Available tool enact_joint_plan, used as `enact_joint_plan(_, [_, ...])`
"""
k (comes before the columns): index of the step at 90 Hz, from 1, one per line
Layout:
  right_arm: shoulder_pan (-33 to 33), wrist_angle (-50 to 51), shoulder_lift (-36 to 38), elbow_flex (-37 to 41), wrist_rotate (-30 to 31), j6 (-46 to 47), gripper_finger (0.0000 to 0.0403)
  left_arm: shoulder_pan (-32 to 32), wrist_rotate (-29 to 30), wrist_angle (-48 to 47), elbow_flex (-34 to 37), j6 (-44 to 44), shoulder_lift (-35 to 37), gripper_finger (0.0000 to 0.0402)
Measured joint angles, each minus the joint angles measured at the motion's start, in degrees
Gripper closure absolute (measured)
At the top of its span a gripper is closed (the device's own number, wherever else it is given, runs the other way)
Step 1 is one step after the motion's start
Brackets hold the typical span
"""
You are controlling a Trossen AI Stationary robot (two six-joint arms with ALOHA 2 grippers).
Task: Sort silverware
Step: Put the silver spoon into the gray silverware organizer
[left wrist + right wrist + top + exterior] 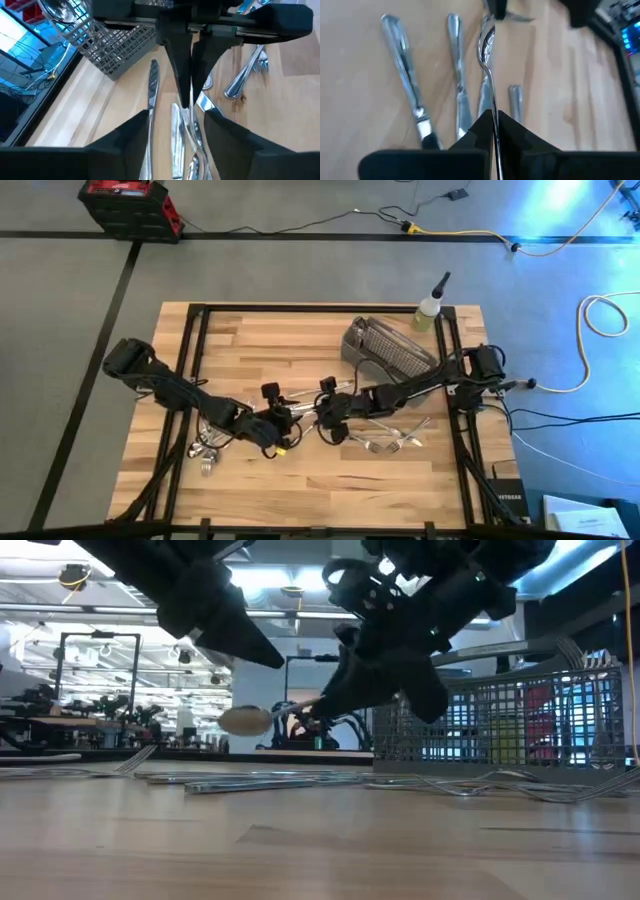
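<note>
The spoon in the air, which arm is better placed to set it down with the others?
Left. The right gripper is shut on the spoon, holding it above the table. The left gripper is open, holding nothing, over other silverware.

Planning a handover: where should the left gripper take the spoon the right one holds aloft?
Its bare neck behind the bowl, approached from the bowl end: the right gripper clamps the spoon farther back on the handle, and the open left gripper faces that end.
</note>
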State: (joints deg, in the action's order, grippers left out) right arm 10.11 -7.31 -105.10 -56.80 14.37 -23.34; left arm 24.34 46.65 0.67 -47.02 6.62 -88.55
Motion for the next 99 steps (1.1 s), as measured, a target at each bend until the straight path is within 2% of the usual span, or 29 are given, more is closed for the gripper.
enact_joint_plan(21, [0.00,6.65,2.00,0.00,2.31,3.95,0.0402,0.13,0.12,-0.35,0.00,1.78,0.00,0.0210])
enact_joint_plan(36, [-0.02,16.00,7.40,0.33,4.44,9.17,0.0403,0.26,0.44,-1.72,0.00,3.34,0.00,0.0210])
enact_joint_plan(52, [-1.20,15.56,16.42,6.00,9.59,14.89,0.0403,0.26,0.55,-2.09,0.00,4.83,0.00,0.0210])
enact_joint_plan(58, [-2.39,11.11,20.81,9.93,11.64,17.84,0.0403,0.26,0.55,-2.25,0.02,4.98,0.00,0.0210])
enact_joint_plan(65, [-3.84,0.75,26.46,15.68,11.30,18.92,0.0403,0.26,0.56,-2.41,0.00,5.20,0.00,0.0210])
enact_joint_plan(79, [-6.98,-21.87,35.07,27.32,1.40,21.46,0.0403,0.15,2.02,-3.02,0.01,5.19,0.00,0.0210])
enact_joint_plan(91, [-7.54,-28.45,37.72,32.01,-2.16,24.47,0.0403,-1.08,4.60,-2.98,0.00,3.39,0.00,0.0210])
enact_joint_plan(99, [-7.43,-30.72,37.77,32.82,-2.80,24.93,0.0403,-3.35,3.48,-2.54,0.02,1.57,0.00,0.0210])
